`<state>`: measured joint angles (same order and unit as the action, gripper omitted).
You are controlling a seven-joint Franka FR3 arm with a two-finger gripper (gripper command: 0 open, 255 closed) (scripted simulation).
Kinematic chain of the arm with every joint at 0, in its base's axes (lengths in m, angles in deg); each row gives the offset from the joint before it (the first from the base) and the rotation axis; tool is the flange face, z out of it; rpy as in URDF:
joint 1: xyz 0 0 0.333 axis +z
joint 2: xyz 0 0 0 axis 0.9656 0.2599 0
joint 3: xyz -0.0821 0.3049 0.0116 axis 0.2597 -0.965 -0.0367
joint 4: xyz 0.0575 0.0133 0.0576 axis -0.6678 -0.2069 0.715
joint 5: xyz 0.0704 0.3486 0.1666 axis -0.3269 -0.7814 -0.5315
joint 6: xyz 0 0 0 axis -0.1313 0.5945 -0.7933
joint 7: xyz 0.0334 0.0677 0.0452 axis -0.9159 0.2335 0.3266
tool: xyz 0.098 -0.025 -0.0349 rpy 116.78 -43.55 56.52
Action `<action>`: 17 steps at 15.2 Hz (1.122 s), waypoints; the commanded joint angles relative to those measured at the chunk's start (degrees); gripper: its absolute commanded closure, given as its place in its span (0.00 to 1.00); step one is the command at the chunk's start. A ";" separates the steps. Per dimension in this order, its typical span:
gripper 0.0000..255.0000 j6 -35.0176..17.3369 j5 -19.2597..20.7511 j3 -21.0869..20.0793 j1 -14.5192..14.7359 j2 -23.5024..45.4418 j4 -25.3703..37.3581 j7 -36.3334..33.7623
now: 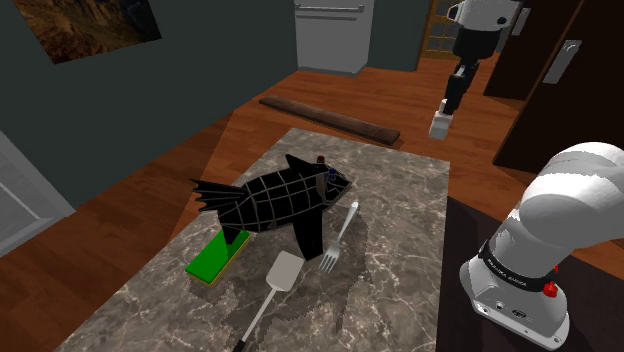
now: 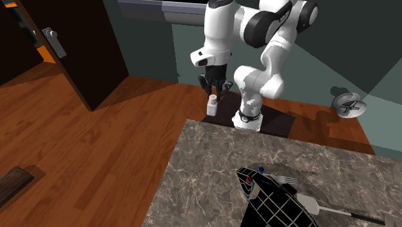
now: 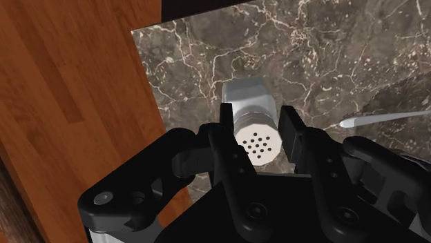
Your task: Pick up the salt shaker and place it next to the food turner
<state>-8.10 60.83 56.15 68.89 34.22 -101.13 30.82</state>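
Observation:
My black gripper (image 1: pixel 445 108) is shut on a white salt shaker (image 1: pixel 440 124) and holds it high in the air past the marble table's far end. In the wrist view the fingers (image 3: pixel 224 121) clasp the shaker (image 3: pixel 250 110) just below its perforated cap, with the table's edge (image 3: pixel 179 69) underneath. In the second exterior view the shaker (image 2: pixel 210 103) hangs from the gripper (image 2: pixel 212 91) in front of the stand. The food turner (image 1: pixel 283 272), pale blade and dark handle, lies on the table (image 1: pixel 400 250) beside a fork (image 1: pixel 337 238); the turner (image 2: pixel 310 205) also lies at that view's lower right.
A black fish-shaped figure (image 1: pixel 270 200) near a green block (image 1: pixel 215 258) stands beside the turner and fork. The wooden floor (image 1: pixel 150 190) bears a dark plank (image 1: pixel 330 118). A grey cabinet (image 1: pixel 335 35) and a dark door (image 2: pixel 64 45) stand behind.

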 commanded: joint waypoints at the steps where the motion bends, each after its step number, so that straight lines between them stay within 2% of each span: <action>1: 1.00 0.86 -1.72 -2.30 0.82 -1.38 -0.68 -2.16; 9: 1.00 2.65 -11.47 -14.17 5.93 -4.85 -2.47 -13.43; 17: 1.00 1.96 -21.21 -26.20 10.70 -2.52 0.16 -24.75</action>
<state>-5.41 40.90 31.56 79.11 30.83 -101.29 7.51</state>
